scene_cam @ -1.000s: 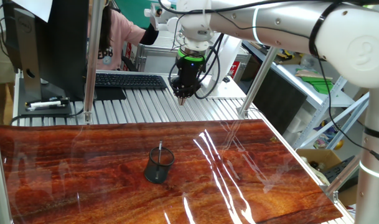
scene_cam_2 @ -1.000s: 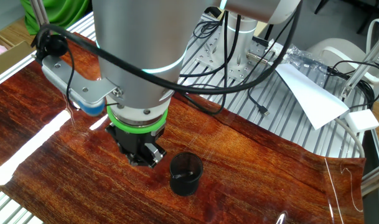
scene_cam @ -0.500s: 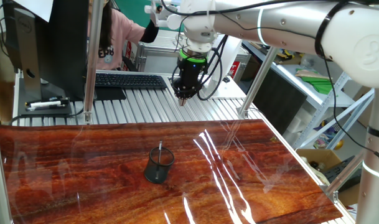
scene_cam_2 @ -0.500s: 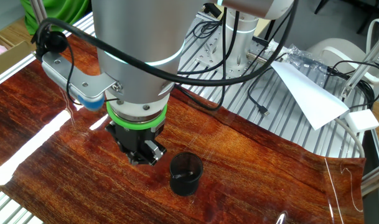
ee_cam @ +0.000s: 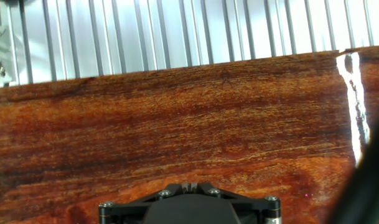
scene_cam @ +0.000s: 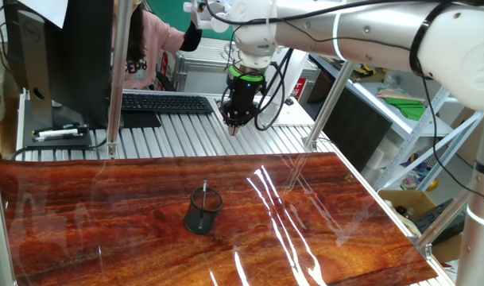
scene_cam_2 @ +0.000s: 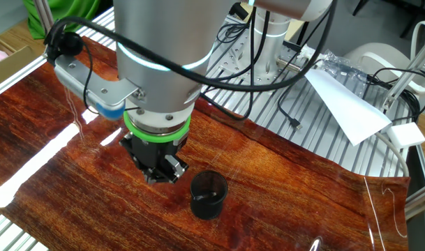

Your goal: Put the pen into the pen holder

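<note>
The pen holder [scene_cam: 203, 211] is a small black mesh cup standing near the middle of the wooden table [scene_cam: 106, 222]. The pen [scene_cam: 205, 191] stands inside it, with its thin top sticking up above the rim. My gripper [scene_cam: 234, 125] hangs high above the table's far edge, well clear of the cup, with its fingertips closed to a point and nothing between them. In the other fixed view the gripper [scene_cam_2: 160, 176] shows just left of the cup [scene_cam_2: 208, 196]; the pen is not discernible there. The hand view shows the closed fingertips [ee_cam: 189, 185] over bare wood; the cup is out of view.
Behind the table is a slatted aluminium surface with a black keyboard [scene_cam: 166, 102] and a monitor [scene_cam: 75, 56]. Upright aluminium posts [scene_cam: 118, 79] [scene_cam: 324, 103] stand at the back edge. A person in pink [scene_cam: 146, 48] sits beyond. Cables [scene_cam_2: 289, 104] and white paper [scene_cam_2: 346, 106] lie to one side.
The arm has shifted slightly, with the gripper still shut and high. The cup and the pen in it have not moved.
</note>
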`<action>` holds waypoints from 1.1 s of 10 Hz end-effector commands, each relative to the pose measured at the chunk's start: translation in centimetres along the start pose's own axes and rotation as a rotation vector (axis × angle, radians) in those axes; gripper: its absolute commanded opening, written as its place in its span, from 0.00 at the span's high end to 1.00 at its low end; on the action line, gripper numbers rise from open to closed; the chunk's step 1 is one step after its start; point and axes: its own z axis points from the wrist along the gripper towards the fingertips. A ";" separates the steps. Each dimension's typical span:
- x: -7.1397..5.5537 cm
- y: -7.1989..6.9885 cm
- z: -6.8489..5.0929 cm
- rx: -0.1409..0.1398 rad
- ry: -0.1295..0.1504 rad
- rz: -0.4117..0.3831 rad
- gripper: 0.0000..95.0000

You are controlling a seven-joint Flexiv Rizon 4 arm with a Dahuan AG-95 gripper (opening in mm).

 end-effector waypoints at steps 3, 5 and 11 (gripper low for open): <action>-0.3 0.1 0.0 -0.006 0.006 -0.041 1.00; -0.3 0.1 0.0 0.004 0.012 -0.028 1.00; -0.3 0.1 0.0 -0.003 -0.001 -0.019 1.00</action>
